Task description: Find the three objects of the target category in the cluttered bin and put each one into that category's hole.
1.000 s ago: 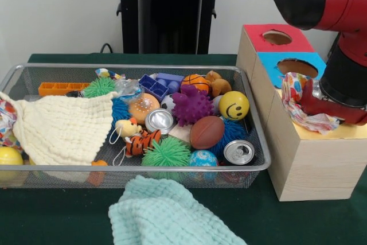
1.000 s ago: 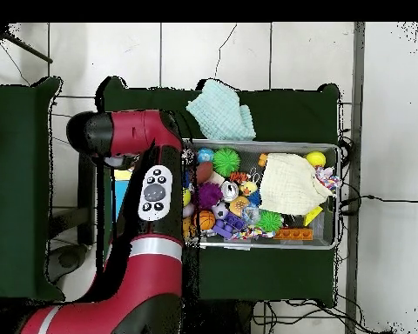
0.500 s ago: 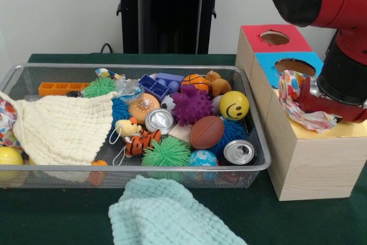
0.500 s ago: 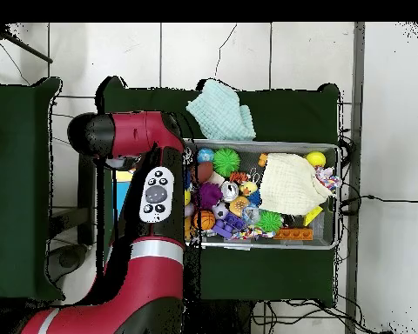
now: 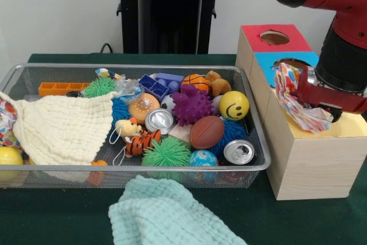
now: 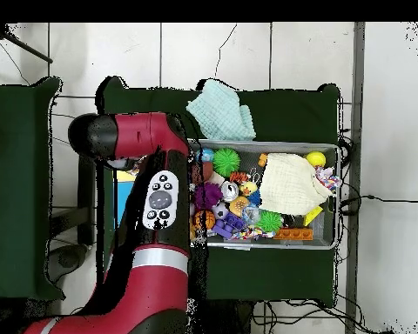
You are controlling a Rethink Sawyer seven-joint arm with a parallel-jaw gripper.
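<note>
My gripper (image 5: pixel 314 97) is shut on a colourful patterned cloth (image 5: pixel 293 100), which hangs over the wooden box where its blue section (image 5: pixel 264 61) meets the yellow section (image 5: pixel 351 128). The red section with its hole (image 5: pixel 274 38) lies further back. Left of the box, the wire bin (image 5: pixel 172 168) holds a cream cloth (image 5: pixel 63 127) and the edge of another patterned cloth (image 5: pixel 7 120). In the overhead view my arm (image 6: pixel 160 200) hides the gripper and the box; the bin (image 6: pixel 333 235) lies to its right.
The bin also holds balls, spiky toys, two cans (image 5: pixel 238 152), plush animals and blue and orange blocks. A mint cloth (image 5: pixel 166 213) lies on the green table in front of the bin, and it also shows in the overhead view (image 6: pixel 221 109). The black pedestal (image 5: pixel 169 15) stands behind.
The gripper with the patterned cloth has moved up a little, still over the yellow section. The bin's contents have not moved.
</note>
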